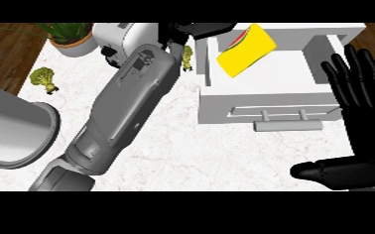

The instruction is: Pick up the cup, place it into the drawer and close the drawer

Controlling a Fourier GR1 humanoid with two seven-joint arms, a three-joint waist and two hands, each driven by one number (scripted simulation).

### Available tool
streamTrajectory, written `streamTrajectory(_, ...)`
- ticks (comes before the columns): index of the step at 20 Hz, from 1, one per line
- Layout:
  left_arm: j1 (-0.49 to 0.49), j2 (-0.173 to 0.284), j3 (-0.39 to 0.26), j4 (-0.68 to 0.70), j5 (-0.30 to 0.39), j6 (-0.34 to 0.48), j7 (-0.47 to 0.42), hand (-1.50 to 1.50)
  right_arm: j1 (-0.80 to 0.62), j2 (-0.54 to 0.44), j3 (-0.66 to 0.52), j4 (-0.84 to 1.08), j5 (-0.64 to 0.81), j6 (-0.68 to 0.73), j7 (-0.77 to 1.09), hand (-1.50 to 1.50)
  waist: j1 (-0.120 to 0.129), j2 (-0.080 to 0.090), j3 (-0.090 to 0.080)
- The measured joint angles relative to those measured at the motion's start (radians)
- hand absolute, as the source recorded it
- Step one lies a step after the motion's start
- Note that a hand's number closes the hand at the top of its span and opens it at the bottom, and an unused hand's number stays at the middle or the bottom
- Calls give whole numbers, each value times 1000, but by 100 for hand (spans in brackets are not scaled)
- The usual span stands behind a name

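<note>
My left hand (pixel 192 31) reaches beside the open drawer (pixel 271 96); its fingers I cannot tell. The yellow cup (pixel 247 53) leans inside: light, rigid, best held around its wall. Right hand (pixel 351 129) rests open.

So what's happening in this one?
The left robot hand is stretched over the counter to the open white drawer, where a yellow cup shows tilted inside. Whether it holds the cup is unclear. The right robot hand rests open at the right edge. The drawer is not yet closed.
</note>
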Motion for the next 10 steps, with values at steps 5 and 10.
streamTrajectory(5, -64, 0, -60, 137, 78, 29, -52, 150, -15, 7, 8, 17, 6, -3, -9, -150, -14, 3, 0)
streamTrajectory(10, -117, 0, -125, 261, 141, 37, -86, 150, -19, 5, 18, -2, 4, -1, 4, -150, -33, 8, 0)
